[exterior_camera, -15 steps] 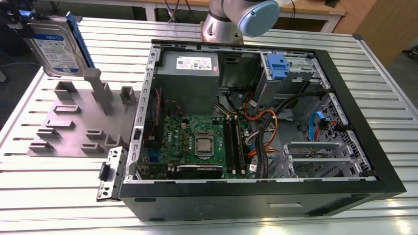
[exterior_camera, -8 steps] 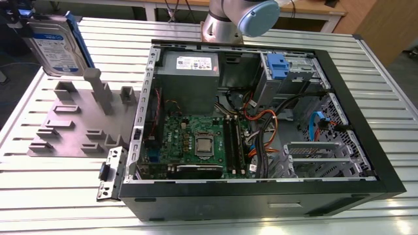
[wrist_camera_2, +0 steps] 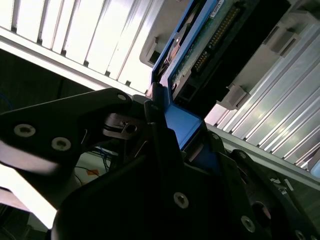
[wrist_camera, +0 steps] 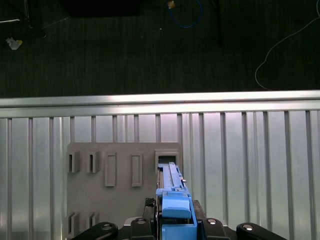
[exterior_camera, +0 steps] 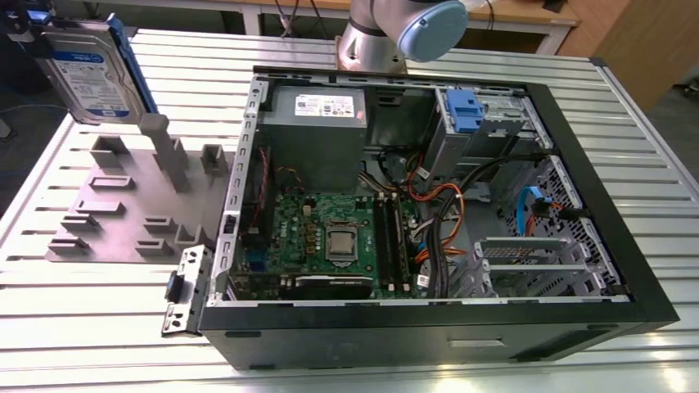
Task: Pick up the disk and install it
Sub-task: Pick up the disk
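1. At the exterior view's far left, well apart from the open black metal computer case (exterior_camera: 437,332), the flat rectangular silver disk (exterior_camera: 93,70) with a white-and-blue label stands upright on edge. Its blue plastic carrier frame (exterior_camera: 133,70) runs along the side nearer the case.
2. The black gripper (wrist_camera_2: 182,131) is clamped on the disk's upper end. In the second wrist view its fingers (wrist_camera_2: 156,117) press on either side of the blue frame.
3. Under the disk, just beside the case's left wall, a grey plastic holder plate with upright slotted posts (exterior_camera: 120,205) lies on the slatted aluminium table (exterior_camera: 110,348). In the first wrist view the disk's far end lines up with a corner slot (wrist_camera: 167,159) of that plate. Whether it sits in the slot or hangs just above cannot be told.
4. Inside the case, at its left rear, sits a large grey power-supply box with a white sticker (exterior_camera: 317,123). A green motherboard (exterior_camera: 327,237) lies in front of it.
5. Behind the case's rear wall rises the silver-and-blue base of the robot arm (exterior_camera: 388,33).
6. At the case's right rear is a small blue plastic latch on a silver cage (exterior_camera: 464,106).
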You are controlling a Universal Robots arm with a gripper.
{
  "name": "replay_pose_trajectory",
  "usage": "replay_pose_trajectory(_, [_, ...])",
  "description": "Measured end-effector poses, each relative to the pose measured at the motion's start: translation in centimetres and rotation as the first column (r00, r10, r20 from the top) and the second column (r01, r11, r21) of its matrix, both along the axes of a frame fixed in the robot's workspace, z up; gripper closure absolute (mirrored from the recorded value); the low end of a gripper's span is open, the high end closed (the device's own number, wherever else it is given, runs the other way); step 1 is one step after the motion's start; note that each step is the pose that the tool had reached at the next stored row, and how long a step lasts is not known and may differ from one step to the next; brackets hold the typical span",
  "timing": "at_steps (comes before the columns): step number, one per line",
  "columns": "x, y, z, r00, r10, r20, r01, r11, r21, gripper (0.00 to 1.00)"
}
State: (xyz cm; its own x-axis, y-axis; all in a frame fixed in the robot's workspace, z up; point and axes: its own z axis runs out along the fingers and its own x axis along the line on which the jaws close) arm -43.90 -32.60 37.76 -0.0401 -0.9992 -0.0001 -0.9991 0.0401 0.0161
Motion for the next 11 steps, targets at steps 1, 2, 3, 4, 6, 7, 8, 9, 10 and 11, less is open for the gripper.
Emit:
replay_pose_trajectory(1, [0.0, 0.0, 0.0, 1.0, 0.0, 0.0, 0.0, 1.0, -0.0001, 0.63])
replay_pose_trajectory(2, [0.0, 0.0, 0.0, 1.0, 0.0, 0.0, 0.0, 1.0, -0.0001, 0.63])
replay_pose_trajectory(3, [0.0, 0.0, 0.01, 1.0, 0.0, 0.0001, 0.0, 1.0, -0.0001, 0.63])
replay_pose_trajectory(4, [0.0, 0.0, 0.05, 1.0, 0.0, 0.0, 0.0, 1.0, -0.0002, 0.63])
replay_pose_trajectory(6, [0.0, 0.0, 0.13, 1.0, 0.0, 0.0, 0.0, 1.0, -0.0002, 0.63])
replay_pose_trajectory(7, [0.0, 0.0, 0.18, 1.0, 0.0, -0.0001, 0.0, 1.0, -0.0002, 0.63])
replay_pose_trajectory(8, [0.0, 0.0, 0.22, 1.0, 0.0, 0.0001, 0.0, 1.0, -0.0001, 0.63])
replay_pose_trajectory(9, [0.0, 0.0, 0.25, 1.0, 0.0, 0.0, 0.0, 1.0, -0.0001, 0.63])
replay_pose_trajectory(10, [0.0, 0.0, 0.29, 1.0, 0.0, 0.0, 0.0, 1.0, -0.0002, 0.63])
replay_pose_trajectory(11, [0.0, 0.0, 0.32, 1.0, 0.0, 0.0, 0.0, 1.0, -0.0002, 0.63])
